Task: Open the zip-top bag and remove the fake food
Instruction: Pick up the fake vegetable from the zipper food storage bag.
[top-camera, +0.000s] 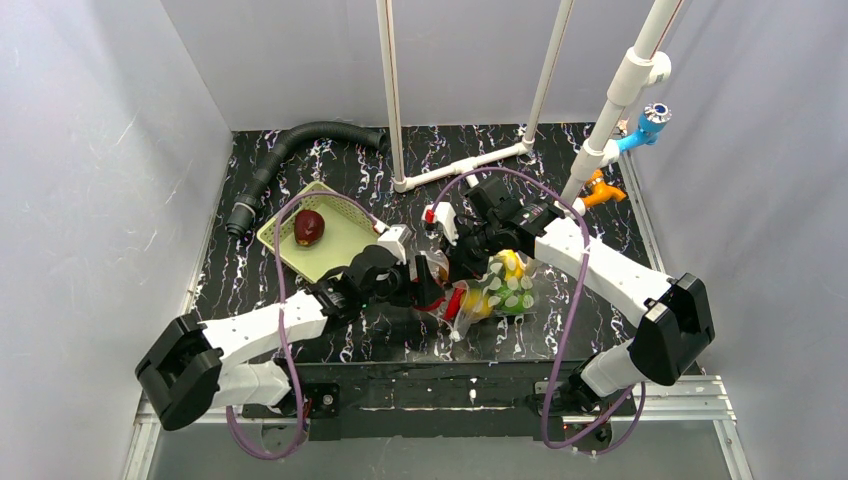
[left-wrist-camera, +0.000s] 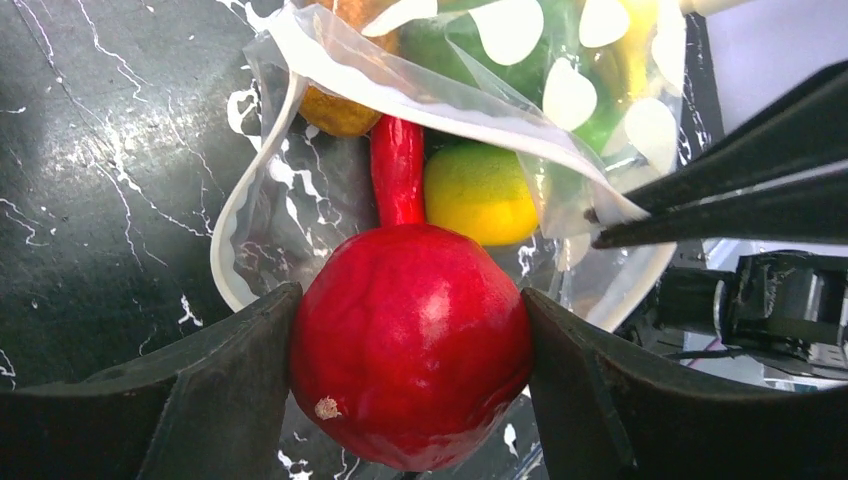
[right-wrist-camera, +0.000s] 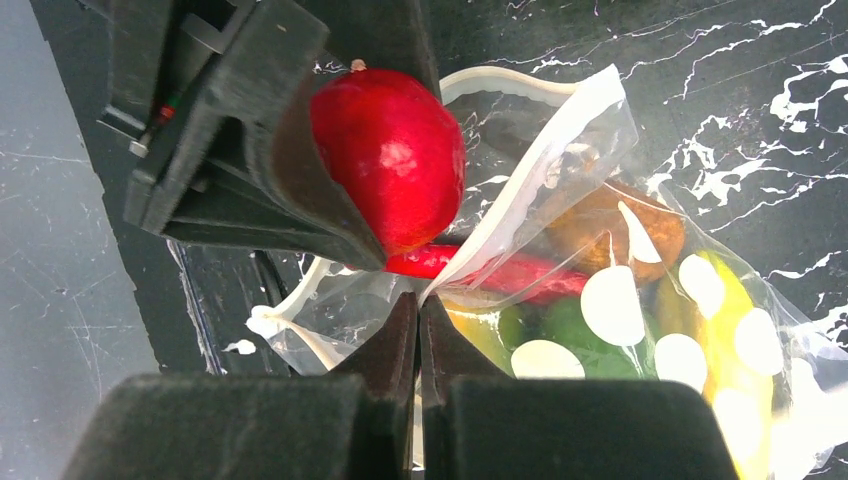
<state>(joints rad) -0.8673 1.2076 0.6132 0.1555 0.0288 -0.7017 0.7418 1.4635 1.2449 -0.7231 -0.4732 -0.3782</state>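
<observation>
The left hand (left-wrist-camera: 410, 300) clamps a bright red fruit (left-wrist-camera: 410, 350) at the open mouth of the zip-top bag (right-wrist-camera: 560, 150), which lies on the desk (left-wrist-camera: 100, 150). The right hand (right-wrist-camera: 419, 305), pressed together, pinches the bag's upper lip. More fake food (right-wrist-camera: 565, 325) sits inside.

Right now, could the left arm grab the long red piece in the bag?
Probably not yet: the left hand is clamped on a round red fruit. The right hand holds the bag open, so the long red piece lies exposed.
</observation>
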